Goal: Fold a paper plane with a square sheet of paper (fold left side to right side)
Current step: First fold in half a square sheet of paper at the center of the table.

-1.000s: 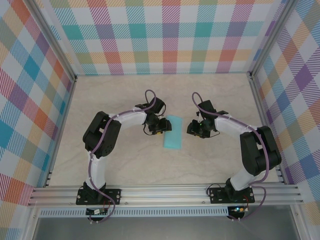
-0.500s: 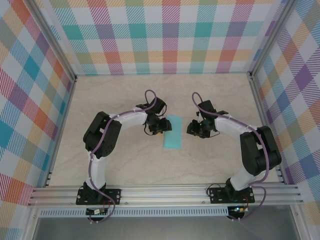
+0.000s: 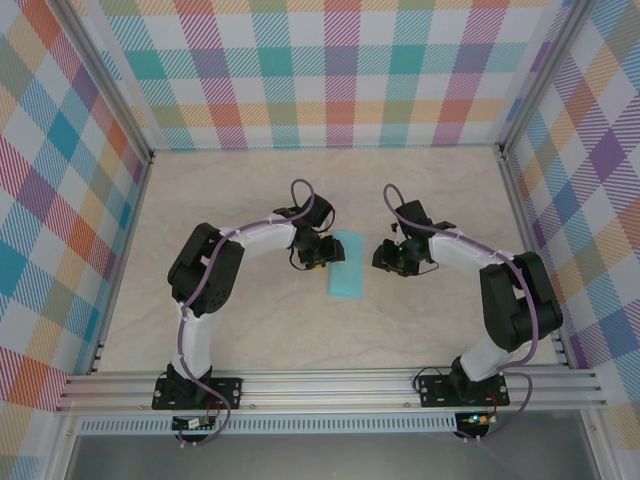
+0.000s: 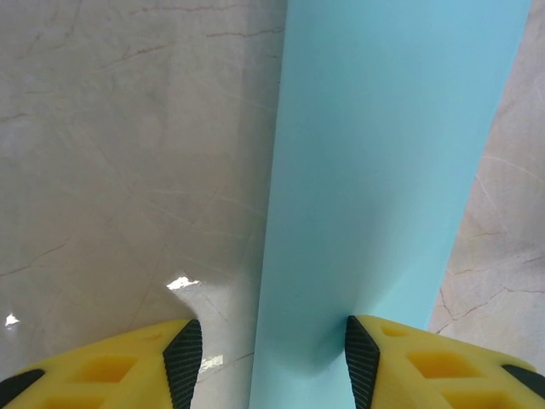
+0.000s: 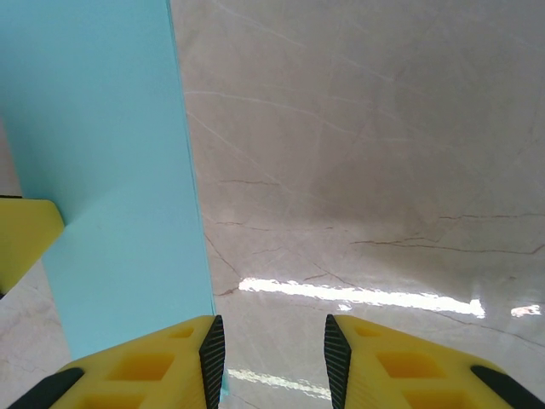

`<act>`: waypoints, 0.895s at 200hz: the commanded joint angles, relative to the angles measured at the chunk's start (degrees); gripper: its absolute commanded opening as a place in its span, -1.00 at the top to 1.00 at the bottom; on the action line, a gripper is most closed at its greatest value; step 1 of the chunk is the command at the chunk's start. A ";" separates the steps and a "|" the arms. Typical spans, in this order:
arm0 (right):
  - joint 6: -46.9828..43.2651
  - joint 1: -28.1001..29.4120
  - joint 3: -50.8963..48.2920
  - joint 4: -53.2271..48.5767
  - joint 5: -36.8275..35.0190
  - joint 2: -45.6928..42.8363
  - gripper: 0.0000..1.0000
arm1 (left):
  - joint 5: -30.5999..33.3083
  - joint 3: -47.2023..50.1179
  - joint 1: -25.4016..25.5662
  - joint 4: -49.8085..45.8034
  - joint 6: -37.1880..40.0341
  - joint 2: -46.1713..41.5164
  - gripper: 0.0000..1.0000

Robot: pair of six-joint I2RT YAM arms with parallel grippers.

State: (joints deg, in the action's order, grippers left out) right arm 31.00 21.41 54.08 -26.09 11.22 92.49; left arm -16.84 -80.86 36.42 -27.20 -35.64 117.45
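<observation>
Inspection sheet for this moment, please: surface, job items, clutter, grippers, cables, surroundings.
Surface: pale marbled table, glossy, with light reflections.
Job's things: turquoise sheet of paper lies flat as a narrow strip between the arms; no dart shape yet.
Clutter: nothing seen.
Grippers: left gripper open, straddling the paper's left edge; right gripper open, beside its right edge.
Cables: purple cables run along both arms, off the paper.
Surroundings: checked walls; aluminium rail at the near edge.
</observation>
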 commanded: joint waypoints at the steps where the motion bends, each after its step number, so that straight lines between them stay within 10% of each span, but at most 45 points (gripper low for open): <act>1: 0.78 0.51 -0.54 0.86 1.39 -1.39 0.23 | -0.30 -0.25 1.80 0.66 -0.57 3.68 -0.05; 179: 2.33 1.11 -0.82 3.40 2.64 -1.52 0.35 | 0.42 -0.34 1.81 0.04 0.03 4.12 -0.04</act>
State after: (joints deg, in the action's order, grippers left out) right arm 32.34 22.20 54.04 -24.32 12.67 92.49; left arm -16.32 -81.58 36.69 -28.21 -35.59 117.73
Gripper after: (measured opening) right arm 0.333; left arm 0.519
